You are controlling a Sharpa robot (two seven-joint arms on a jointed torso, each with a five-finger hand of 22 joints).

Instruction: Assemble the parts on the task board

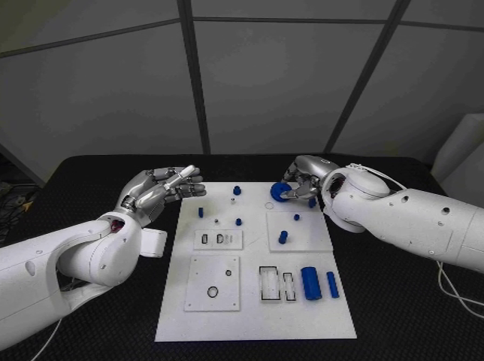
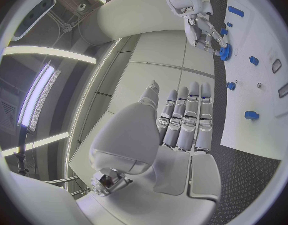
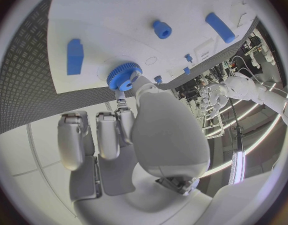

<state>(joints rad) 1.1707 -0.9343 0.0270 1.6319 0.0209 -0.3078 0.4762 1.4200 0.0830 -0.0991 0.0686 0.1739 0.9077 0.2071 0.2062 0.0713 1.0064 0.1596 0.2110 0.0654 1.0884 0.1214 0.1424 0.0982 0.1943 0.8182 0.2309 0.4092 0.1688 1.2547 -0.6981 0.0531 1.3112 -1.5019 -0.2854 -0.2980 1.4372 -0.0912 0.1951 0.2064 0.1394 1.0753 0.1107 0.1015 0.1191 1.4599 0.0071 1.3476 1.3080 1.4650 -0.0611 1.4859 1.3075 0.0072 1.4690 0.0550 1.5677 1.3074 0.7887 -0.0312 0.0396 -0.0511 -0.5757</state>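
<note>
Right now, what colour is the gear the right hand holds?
Blue. The gear in the right hand shows best in the right wrist view.

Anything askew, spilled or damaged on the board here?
Nothing stands out. The white task board lies flat, small blue parts rest on it, and the right hand holds a blue toothed gear at its far edge.

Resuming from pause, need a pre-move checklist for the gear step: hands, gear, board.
1. Right hand has the blue gear at its fingertips: ok.
2. Gear over the far edge of the task board: ok.
3. Gear seated on the board: not yet.
4. Left hand holds nothing, fingers nearly straight, off the board's left edge: ok.
5. Blue cylinder and thinner blue pin lie on the board by the slots, untouched: ok.
</note>
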